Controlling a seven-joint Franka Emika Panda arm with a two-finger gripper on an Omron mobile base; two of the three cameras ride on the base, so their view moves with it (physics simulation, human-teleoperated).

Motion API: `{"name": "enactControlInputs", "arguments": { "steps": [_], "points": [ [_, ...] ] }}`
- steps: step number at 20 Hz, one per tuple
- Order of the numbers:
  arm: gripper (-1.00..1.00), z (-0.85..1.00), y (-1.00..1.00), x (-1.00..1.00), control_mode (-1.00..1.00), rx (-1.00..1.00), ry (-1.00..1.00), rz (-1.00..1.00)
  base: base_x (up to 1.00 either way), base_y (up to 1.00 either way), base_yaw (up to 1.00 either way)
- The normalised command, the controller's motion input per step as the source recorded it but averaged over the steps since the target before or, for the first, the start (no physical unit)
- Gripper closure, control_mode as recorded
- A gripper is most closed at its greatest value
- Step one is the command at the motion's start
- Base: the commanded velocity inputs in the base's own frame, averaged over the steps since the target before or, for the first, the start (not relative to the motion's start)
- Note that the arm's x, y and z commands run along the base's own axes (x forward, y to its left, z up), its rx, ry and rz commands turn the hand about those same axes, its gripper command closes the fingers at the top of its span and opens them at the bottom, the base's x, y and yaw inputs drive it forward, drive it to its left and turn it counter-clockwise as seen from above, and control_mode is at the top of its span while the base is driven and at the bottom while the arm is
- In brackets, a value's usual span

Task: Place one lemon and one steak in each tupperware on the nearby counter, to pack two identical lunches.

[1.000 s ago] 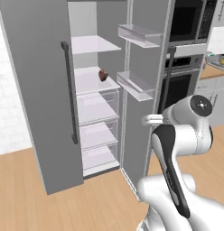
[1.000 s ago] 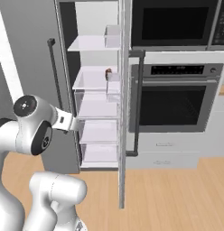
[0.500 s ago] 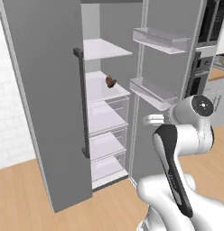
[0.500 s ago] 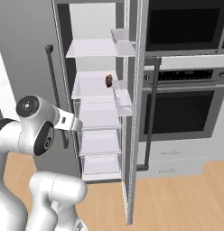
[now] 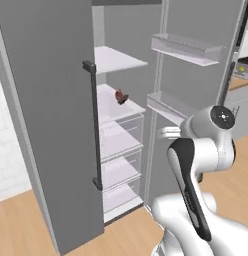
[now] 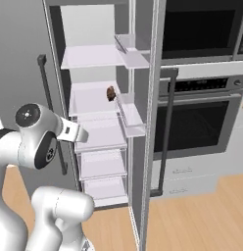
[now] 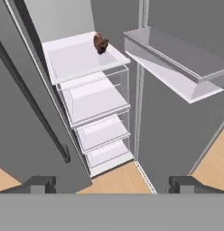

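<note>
Steak lies on the middle fridge shelf, near its right edge, seen as a small brown lump in the right base view and the hand view. Gripper hangs in front of the open fridge, fingers spread wide with nothing between them, well short of the shelves. Clear drawers stack below the steak's shelf. Door bins hang on the open right door; a dark handle runs down the left door.

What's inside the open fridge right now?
One brown steak sits on the fridge's middle shelf. The clear drawers below look empty; the left door blocks the rest.
</note>
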Motion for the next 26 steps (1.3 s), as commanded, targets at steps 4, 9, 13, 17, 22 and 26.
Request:
{"name": "enactControlInputs", "arguments": {
  "steps": [4, 9, 13, 17, 22, 26],
  "points": [
    [-1.00, 0.00, 0.00, 0.00, 1.00, 0.00, 0.00, 0.00, 0.53, 0.13, -0.17],
    [-1.00, 0.00, 0.00, 0.00, 1.00, 0.00, 0.00, 0.00, 0.51, 0.00, -0.11],
    [-1.00, 0.00, 0.00, 0.00, 1.00, 0.00, 0.00, 0.00, 0.53, 0.00, 0.00],
    [-1.00, 0.00, 0.00, 0.00, 1.00, 0.00, 0.00, 0.00, 0.51, 0.00, 0.00],
    [-1.00, 0.00, 0.00, 0.00, 1.00, 0.00, 0.00, 0.00, 0.46, 0.00, 0.00],
    [-1.00, 0.00, 0.00, 0.00, 1.00, 0.00, 0.00, 0.00, 0.54, -0.02, 0.01]
  ]
}}
